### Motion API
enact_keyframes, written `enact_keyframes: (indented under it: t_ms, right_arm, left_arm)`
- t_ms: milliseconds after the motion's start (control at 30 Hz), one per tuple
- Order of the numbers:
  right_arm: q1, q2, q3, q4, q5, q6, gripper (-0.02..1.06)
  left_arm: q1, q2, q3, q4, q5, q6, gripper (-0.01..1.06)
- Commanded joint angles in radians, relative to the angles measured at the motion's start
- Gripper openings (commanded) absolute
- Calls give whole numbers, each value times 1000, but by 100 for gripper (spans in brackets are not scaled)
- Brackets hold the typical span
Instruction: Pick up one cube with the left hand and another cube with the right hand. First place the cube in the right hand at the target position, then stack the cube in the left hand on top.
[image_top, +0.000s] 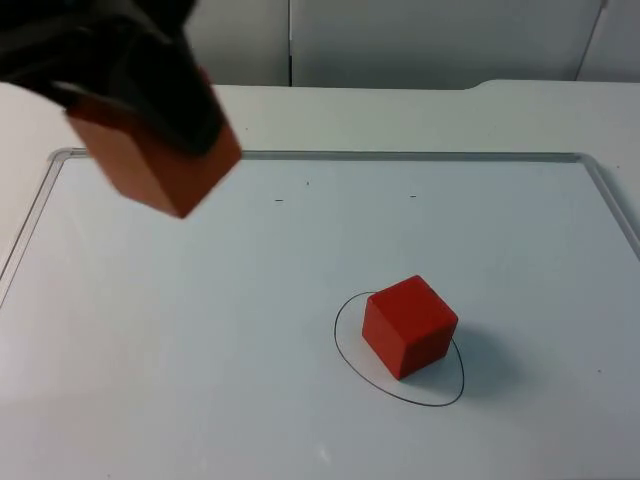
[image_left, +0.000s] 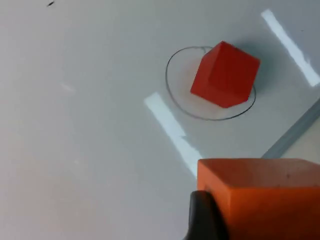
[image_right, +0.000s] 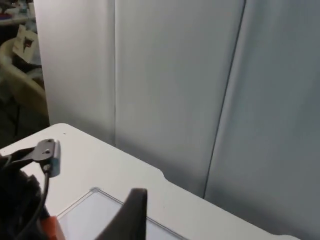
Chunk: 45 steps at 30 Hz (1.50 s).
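Observation:
A red cube (image_top: 408, 325) (image_left: 225, 75) rests on the white board inside a hand-drawn oval (image_top: 441, 397) (image_left: 172, 95), one corner toward the camera. My left gripper (image_top: 150, 105) hangs high over the board's far left corner, shut on an orange cube (image_top: 160, 165) (image_left: 265, 195). One black fingertip (image_left: 202, 217) presses against that cube's side. The held cube is well left of the red one and far above it. My right gripper (image_right: 131, 215) is raised off to the side and faces the partition wall, with a corner of the orange cube (image_right: 50, 227) ahead of it.
The white board has a thin grey rim (image_top: 320, 155) along its far edge and both sides. Beyond it the table ends at the grey partition wall (image_top: 420, 40). Two tiny dark marks (image_top: 279, 200) sit on the board's far half.

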<state>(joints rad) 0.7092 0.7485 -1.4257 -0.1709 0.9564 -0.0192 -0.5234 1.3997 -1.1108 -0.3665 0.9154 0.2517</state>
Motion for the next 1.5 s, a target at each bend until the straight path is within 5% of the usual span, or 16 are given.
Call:
enact_keyframes:
  t_ms: [0,233,467,900,1467]
  right_arm:
    - [1,-45,-3,-17,53,-7,105]
    - [1,-89,-1,-38,166,-7,105]
    - [1,-89,7,-76,169,3,105]
    - [1,-89,7,-78,165,5,105]
    - [1,-89,7,-78,163,5,105]
  left_arm:
    - [-69,84,-63,-2,-36,7,23]
    - [-200,331,-246,40,-47,3,23]
    - [-288,523,-385,113,-60,3,23]
    - [-297,616,-391,201,-187,3,23]
    - [-297,637,-391,243,-191,55,23]
